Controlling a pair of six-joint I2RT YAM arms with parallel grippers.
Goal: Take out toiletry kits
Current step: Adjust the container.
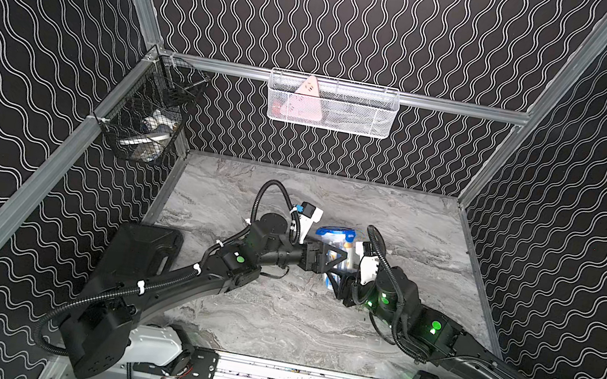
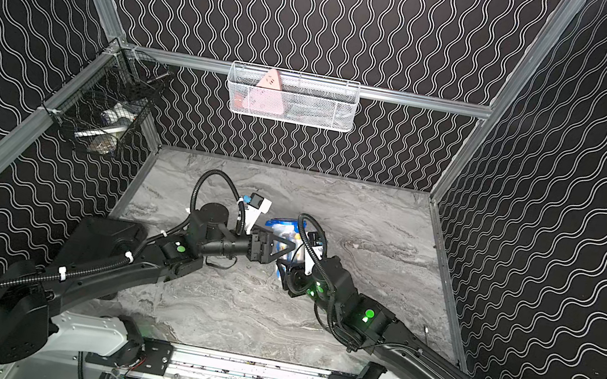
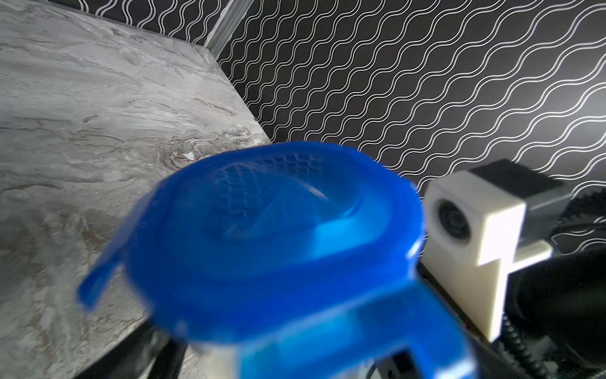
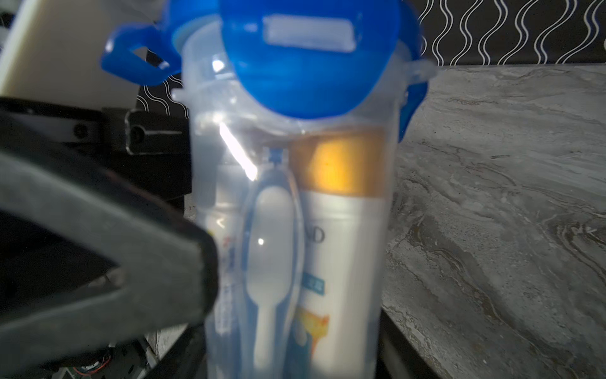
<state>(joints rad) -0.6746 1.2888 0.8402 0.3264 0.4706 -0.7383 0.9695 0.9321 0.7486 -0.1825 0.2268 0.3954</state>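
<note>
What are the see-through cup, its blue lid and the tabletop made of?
The cup looks like clear glossy plastic: the toothbrush shows through it, with bright glare. The lid seems translucent blue plastic, smooth and shiny. The tabletop has grey marble veining; real stone or printed laminate, I cannot tell.

Black left arm (image 1: pixel 193 276) extended inward, black triangular-fingered left gripper (image 1: pixel 339 258) spread wide, black right gripper (image 1: pixel 340 289) part-closed, the two wrists set close together.

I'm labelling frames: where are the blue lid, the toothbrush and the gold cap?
Blue lid (image 3: pixel 278 236): left wrist view, centre of its top.
Toothbrush (image 4: pixel 269 229): right wrist view, its white part.
Gold cap (image 4: pixel 341 164): right wrist view, its side.
</note>
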